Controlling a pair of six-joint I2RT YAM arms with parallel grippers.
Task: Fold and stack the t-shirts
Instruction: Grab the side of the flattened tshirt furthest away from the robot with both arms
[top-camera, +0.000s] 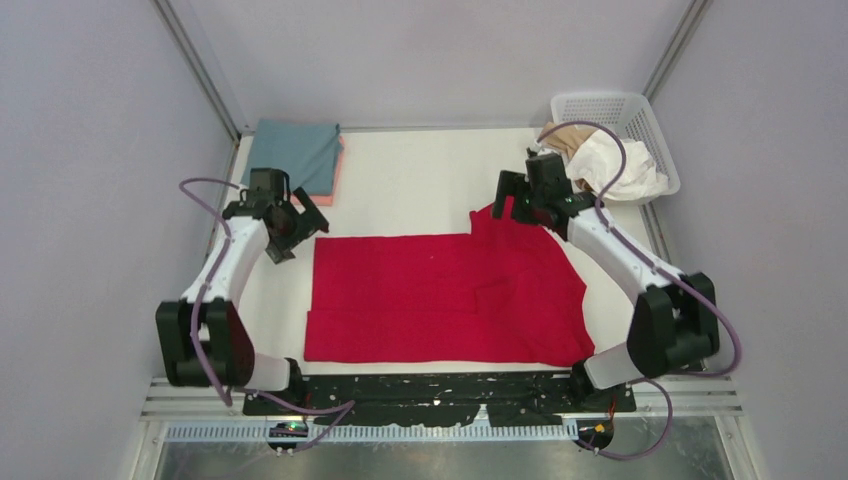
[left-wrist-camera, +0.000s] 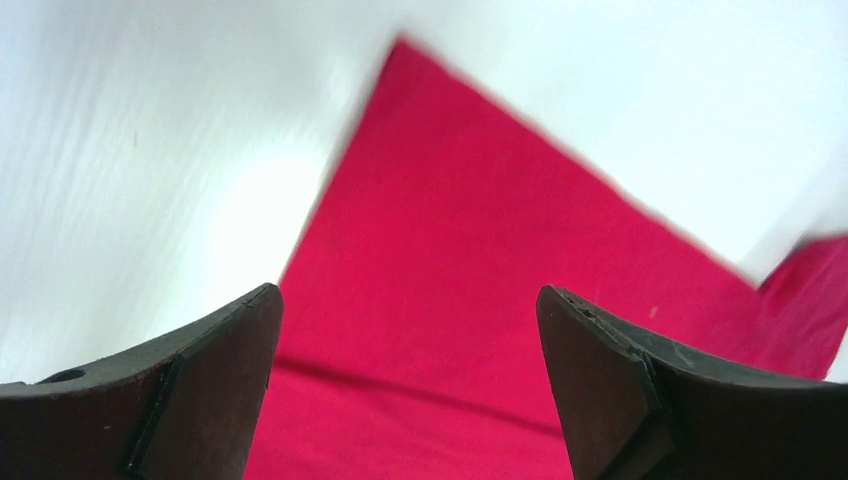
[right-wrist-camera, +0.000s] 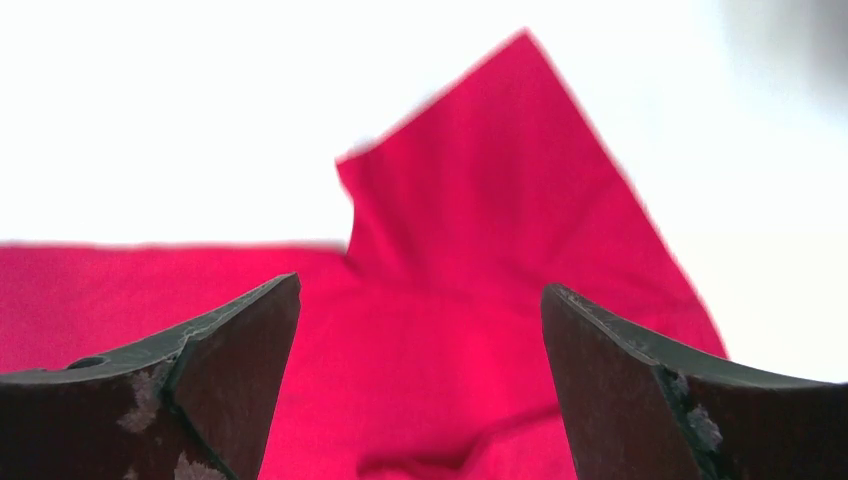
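White tabletop: we saw red t-shirt lying long-axis left-right, left gripper at its far-left corner, right gripper over far-right sleeve, both spread, empty.

Top view, upper left: the salmon pink shirt lies under the grey-teal shirt — only a thin edge shows. Right of centre: the right gripper covers part of the red shirt at its upper right corner. Upper right: the white shirt overlaps the beige shirt in the basket; their lie cannot be told. Both wrist views: the red cloth's outline is blurred — the bottom edge cuts it off.
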